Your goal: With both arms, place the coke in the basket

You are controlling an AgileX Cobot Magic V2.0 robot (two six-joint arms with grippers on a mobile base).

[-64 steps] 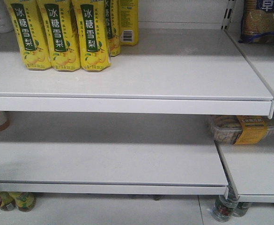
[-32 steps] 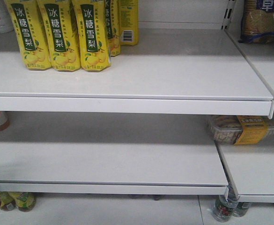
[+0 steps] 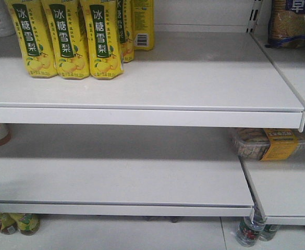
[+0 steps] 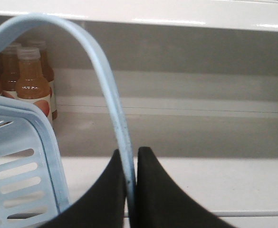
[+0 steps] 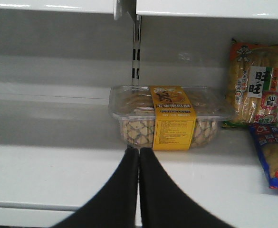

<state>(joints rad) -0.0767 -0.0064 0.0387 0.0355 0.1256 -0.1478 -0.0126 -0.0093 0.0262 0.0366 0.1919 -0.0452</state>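
The pale blue basket [image 4: 15, 156] fills the lower left of the left wrist view, with its slotted side and rim close up. Its swing handle [image 4: 100, 71] arches up and runs down between my left gripper's black fingers. My left gripper [image 4: 130, 151] is shut on that handle. My right gripper [image 5: 139, 149] is shut with nothing between its fingers, hovering in front of the white shelf [image 5: 58, 171], facing a clear snack box. The coke shows in no view. Neither gripper appears in the front view.
A clear snack box with a yellow label [image 5: 169, 116] stands straight ahead of the right gripper, with snack bags [image 5: 253, 80] to its right. Amber drink bottles [image 4: 32, 80] stand behind the basket. Yellow cartons [image 3: 69, 36] line the upper shelf's left; a slotted shelf upright [image 5: 136, 52] rises behind the box.
A dark arm part at the front view's lower right edge two seconds ago has left the view. The shelves and goods have not moved.
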